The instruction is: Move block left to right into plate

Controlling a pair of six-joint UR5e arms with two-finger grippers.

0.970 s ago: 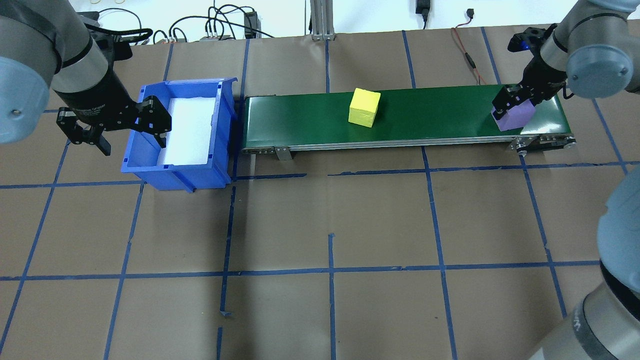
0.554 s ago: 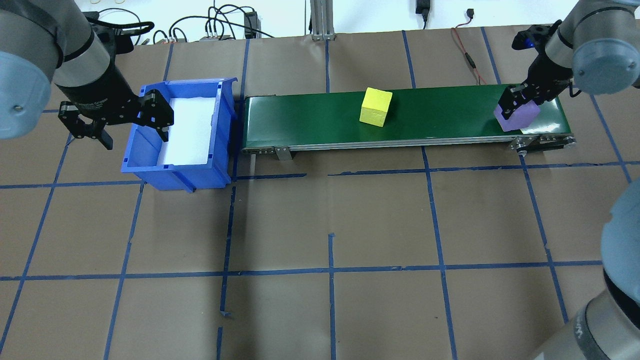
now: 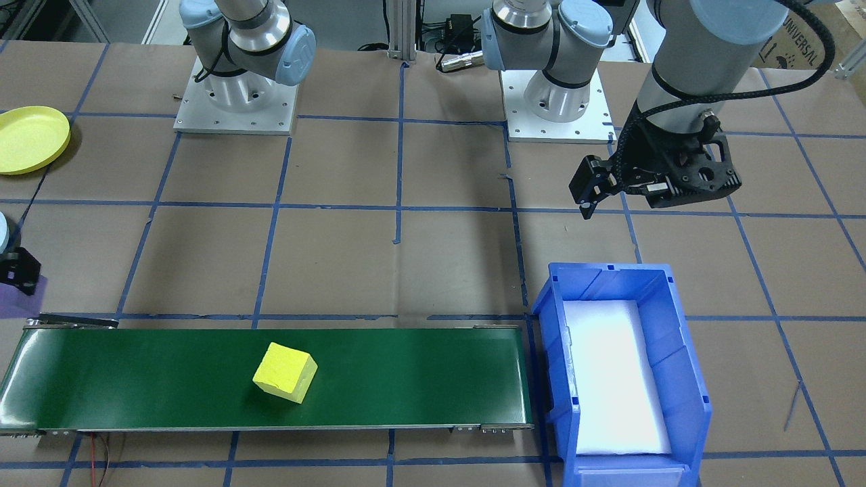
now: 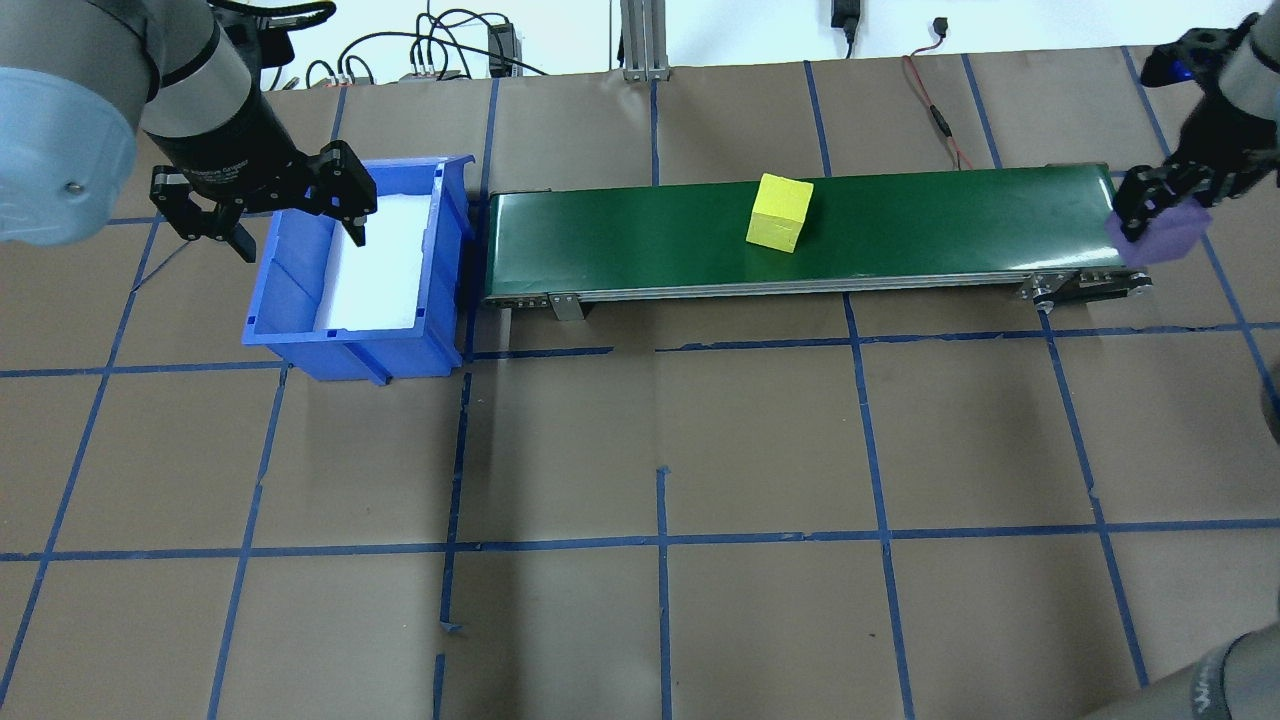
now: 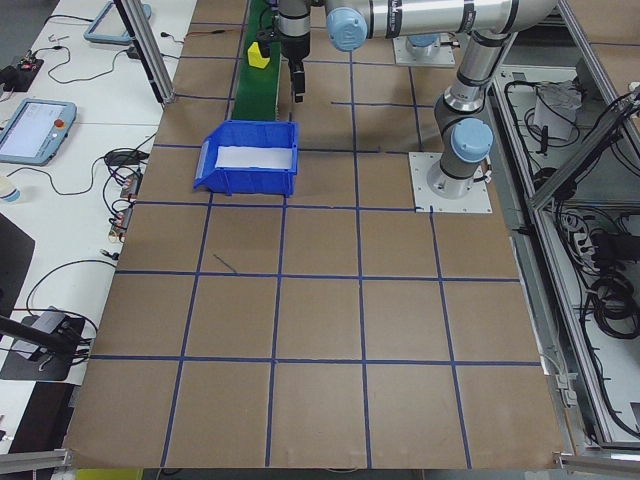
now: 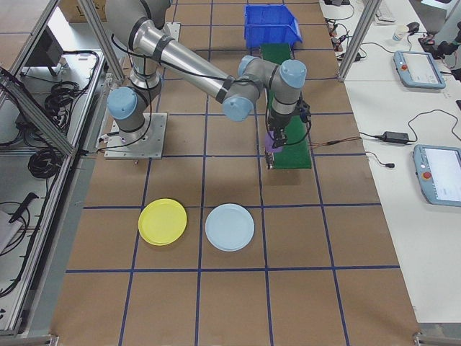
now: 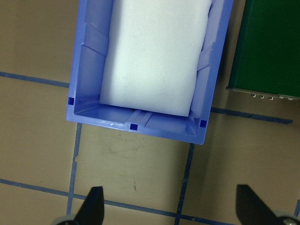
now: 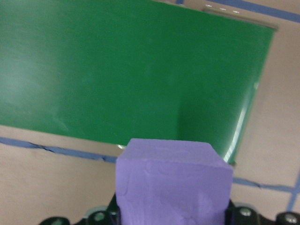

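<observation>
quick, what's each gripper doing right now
Left gripper: open, holding nothing, above the blue bin's edge.
Right gripper: shut on the purple block, lifted just past the conveyor's end.

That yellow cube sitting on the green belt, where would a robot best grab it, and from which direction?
Likely from straight above, closing on two opposite upright faces of the yellow cube. It rests flat on the belt with nothing beside it, so all its sides are free. It sits slightly turned against the belt's edges, so the end effector should rotate to match those faces.
</observation>
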